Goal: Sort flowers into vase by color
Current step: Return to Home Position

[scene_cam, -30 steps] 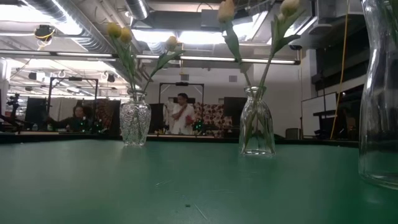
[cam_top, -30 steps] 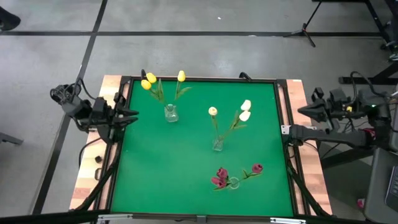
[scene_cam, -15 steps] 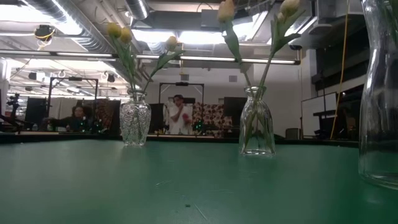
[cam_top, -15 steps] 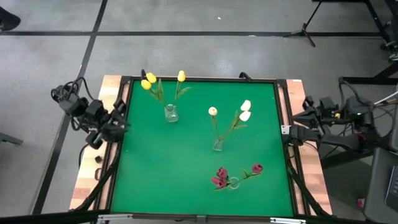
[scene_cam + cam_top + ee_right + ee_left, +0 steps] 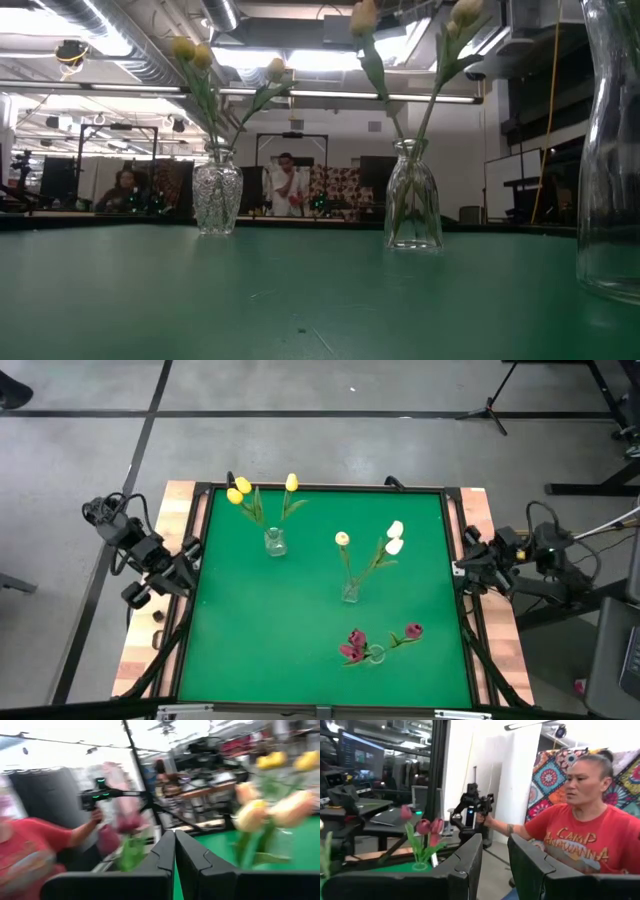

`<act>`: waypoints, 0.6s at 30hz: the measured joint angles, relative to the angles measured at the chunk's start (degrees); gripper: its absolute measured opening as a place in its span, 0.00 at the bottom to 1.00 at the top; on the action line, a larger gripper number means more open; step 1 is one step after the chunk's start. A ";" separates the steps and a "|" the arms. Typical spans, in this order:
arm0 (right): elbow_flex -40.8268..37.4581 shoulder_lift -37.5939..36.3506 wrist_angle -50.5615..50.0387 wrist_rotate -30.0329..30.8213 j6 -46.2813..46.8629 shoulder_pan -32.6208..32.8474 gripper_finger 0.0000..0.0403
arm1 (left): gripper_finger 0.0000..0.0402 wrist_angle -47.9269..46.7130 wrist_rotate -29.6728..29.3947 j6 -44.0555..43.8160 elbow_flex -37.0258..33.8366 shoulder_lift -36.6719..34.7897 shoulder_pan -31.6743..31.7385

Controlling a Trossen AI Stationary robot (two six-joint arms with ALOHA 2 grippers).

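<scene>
Left hand [image 5: 495, 842] sits at the counter's [image 5: 300, 620] left edge, fingers slightly spread, empty. Right hand [image 5: 175, 840] at the right edge, fingers pressed together. Yellow tulips [image 5: 262, 495] upper left, white tulips [image 5: 393, 538] centre, red tulips [image 5: 356, 645] lower centre. Low view's right edge cuts off the nearest vase [image 5: 610, 150].
</scene>
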 joint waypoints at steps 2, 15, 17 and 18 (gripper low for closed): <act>-2.63 -0.07 2.59 -3.37 0.15 0.00 0.04 | 0.23 1.56 1.07 -0.26 -1.70 -0.36 -0.02; -14.76 -0.11 22.28 -5.28 2.24 0.13 0.04 | 0.23 15.63 4.47 -2.45 -21.57 -16.08 0.00; -17.13 -0.11 27.35 -5.94 2.42 0.80 0.04 | 0.23 15.28 6.16 -2.45 -22.70 -18.47 -0.02; -18.66 -0.11 29.64 -5.87 2.48 1.53 0.04 | 0.23 15.22 7.04 -2.47 -23.05 -19.48 0.00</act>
